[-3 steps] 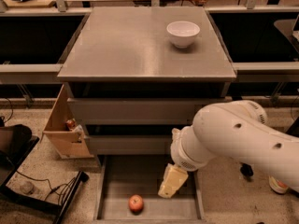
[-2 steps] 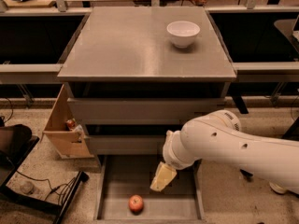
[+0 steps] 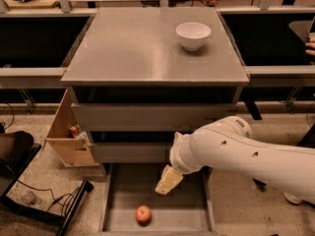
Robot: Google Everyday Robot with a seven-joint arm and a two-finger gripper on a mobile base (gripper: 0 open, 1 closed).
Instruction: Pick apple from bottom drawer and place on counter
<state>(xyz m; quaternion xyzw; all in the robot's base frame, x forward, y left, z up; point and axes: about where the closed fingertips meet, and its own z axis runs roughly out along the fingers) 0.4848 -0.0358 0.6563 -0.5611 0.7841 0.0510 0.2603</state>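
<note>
The apple [image 3: 143, 214], small and red, lies on the floor of the open bottom drawer [image 3: 189, 216], near its front and a little left of centre. My gripper [image 3: 167, 181] hangs above the drawer on the white arm, up and to the right of the apple, not touching it. The counter [image 3: 133, 48] is the grey top of the cabinet above the three drawers.
A white bowl [image 3: 193, 35] stands on the counter's back right. A light wooden box [image 3: 66, 136] with small items sits left of the cabinet. A black stand and cables [image 3: 44, 205] lie on the floor at left. The two upper drawers are closed.
My arm has swung left and lowered the gripper over the open drawer, closer to the apple. The apple has not moved.
</note>
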